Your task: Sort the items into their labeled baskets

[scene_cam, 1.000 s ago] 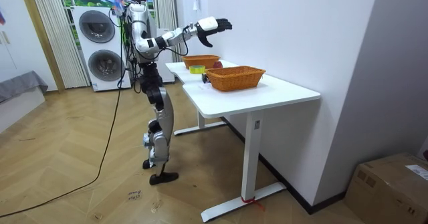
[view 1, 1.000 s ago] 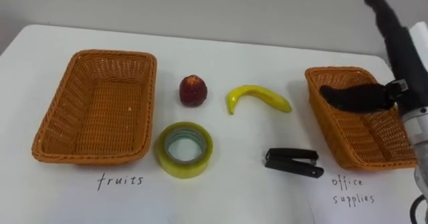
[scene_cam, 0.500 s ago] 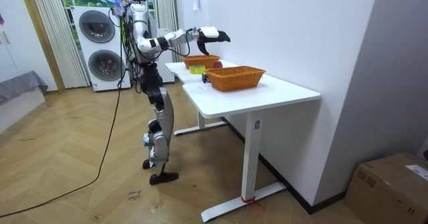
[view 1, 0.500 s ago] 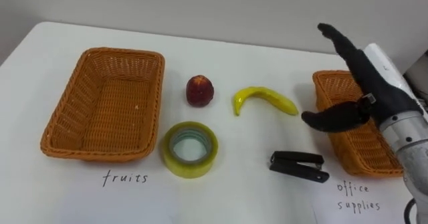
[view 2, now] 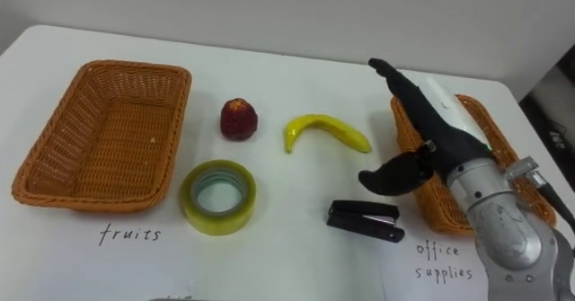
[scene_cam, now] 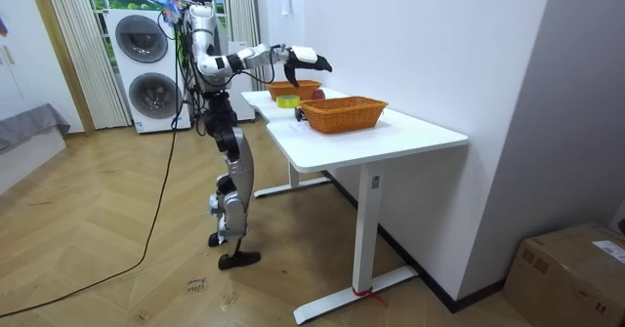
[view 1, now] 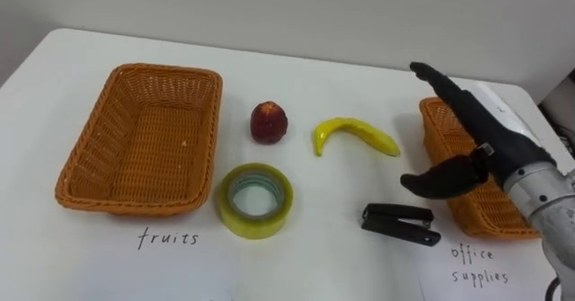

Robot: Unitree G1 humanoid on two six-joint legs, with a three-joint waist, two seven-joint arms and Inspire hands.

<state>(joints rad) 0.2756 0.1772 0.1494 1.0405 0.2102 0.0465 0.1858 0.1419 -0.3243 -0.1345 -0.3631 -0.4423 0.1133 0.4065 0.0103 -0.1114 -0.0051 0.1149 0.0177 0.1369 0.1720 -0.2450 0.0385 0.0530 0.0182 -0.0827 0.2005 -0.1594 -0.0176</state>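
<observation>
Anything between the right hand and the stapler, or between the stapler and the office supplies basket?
Nothing visible. The open right hand hovers over the left rim of the office supplies basket, and the stapler lies just below its thumb. Only bare table separates stapler and basket. The banana lies farther back, off both paths.

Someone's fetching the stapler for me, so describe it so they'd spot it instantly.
On the white table, find the right-hand basket. Just left of it, nearer the front edge than the banana, lies the stapler: black and slim, while its neighbours are yellow or red.
</observation>
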